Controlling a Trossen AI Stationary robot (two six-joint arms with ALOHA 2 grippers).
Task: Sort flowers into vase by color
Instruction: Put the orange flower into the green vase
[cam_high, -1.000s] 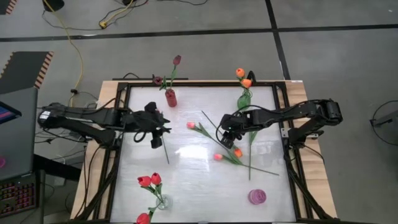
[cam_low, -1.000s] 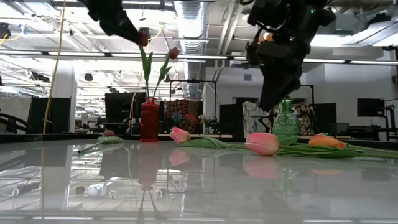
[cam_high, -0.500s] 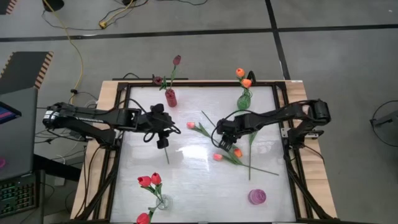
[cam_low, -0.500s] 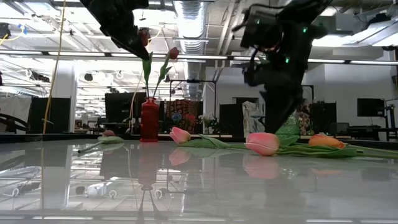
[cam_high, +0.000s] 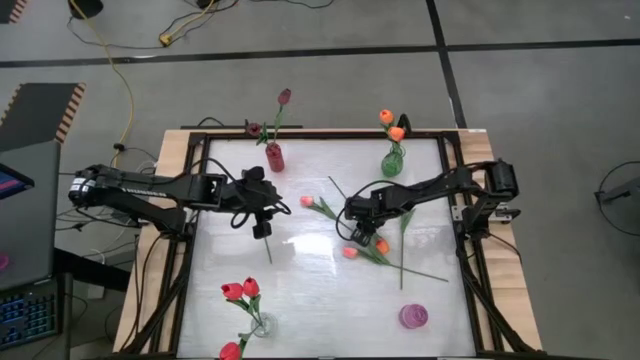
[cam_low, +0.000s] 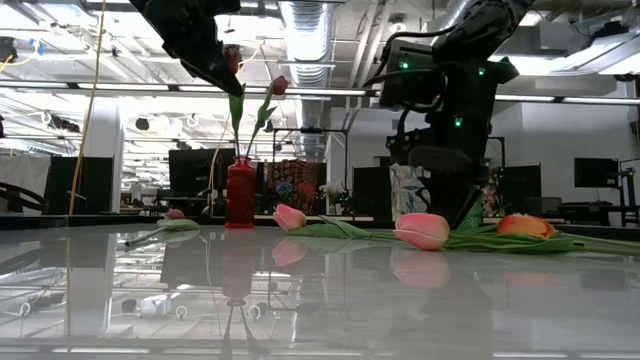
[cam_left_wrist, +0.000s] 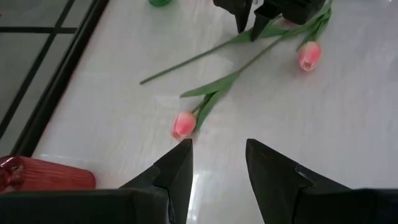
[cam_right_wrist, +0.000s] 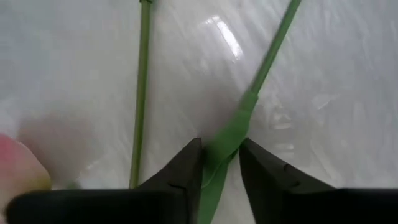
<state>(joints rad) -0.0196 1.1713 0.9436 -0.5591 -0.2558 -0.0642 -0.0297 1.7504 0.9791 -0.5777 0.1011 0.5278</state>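
Right gripper (cam_right_wrist: 219, 163) is down at the glass near frame centre in the high view, its fingers (cam_right_wrist: 186, 167) straddling a green stem (cam_right_wrist: 231, 138) of one of the loose flowers (cam_high: 352, 240) — parted a little, stem between them, not yet clenched as far as the right wrist view shows. Judgement: close squarely on the stem where it thickens, not on the leaf, then lift straight up so the crossing stems beside it do not drag along.

Left gripper (cam_left_wrist: 217, 160) hangs over the table (cam_high: 300, 300) left of centre, fingers apart. It grips nothing, as the wrist view shows; the low view shows a dark tulip (cam_low: 232, 60) and stem just beneath that arm, upper left.

The high view gives the layout — red vase (cam_high: 274, 157) upper left, green vase (cam_high: 392, 162) upper right, a pink dish (cam_high: 413, 316) lower right. Only the right wrist view shows the stem inside the fingers' gap. The low view also shows the pink head (cam_low: 422, 230) lying flat on the glass.
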